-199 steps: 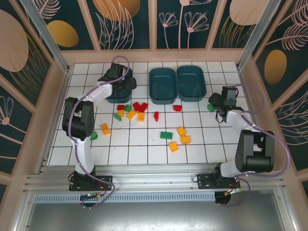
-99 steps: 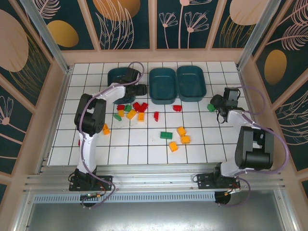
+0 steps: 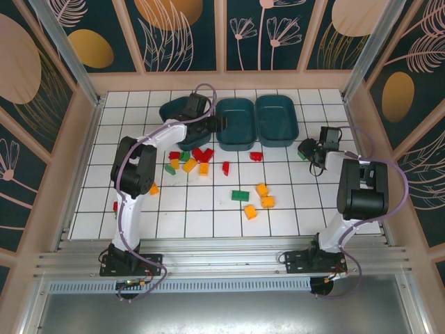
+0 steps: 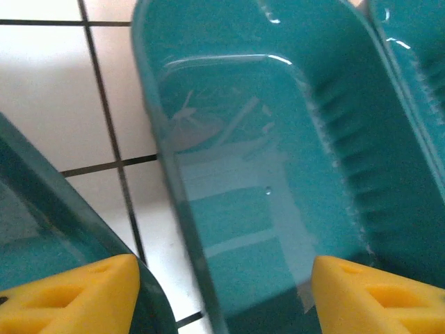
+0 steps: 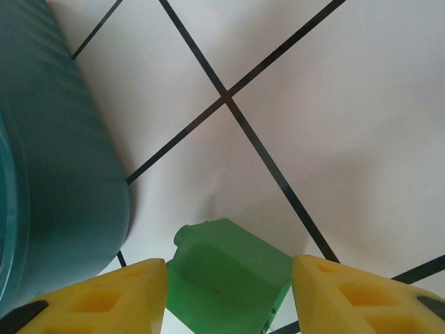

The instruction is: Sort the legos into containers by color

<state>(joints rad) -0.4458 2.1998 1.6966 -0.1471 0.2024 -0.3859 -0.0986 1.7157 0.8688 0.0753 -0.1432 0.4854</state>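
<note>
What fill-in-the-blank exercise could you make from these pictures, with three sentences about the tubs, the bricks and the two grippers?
1. The teal tubs stand in a row of ___.
2. The brick between the fingers of the right gripper is ___ in colour.
3. The left gripper hangs over the ___ tub of the row, with nothing between its fingers.

Missing words: three; green; middle.

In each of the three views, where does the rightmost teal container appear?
Top external: the rightmost container, back row, right of centre.
Left wrist: the container in the top right corner, beyond the middle container.
Right wrist: its outer wall at the left edge, left of the green lego.
Shared landmark: the white tiled table with black lines.
</note>
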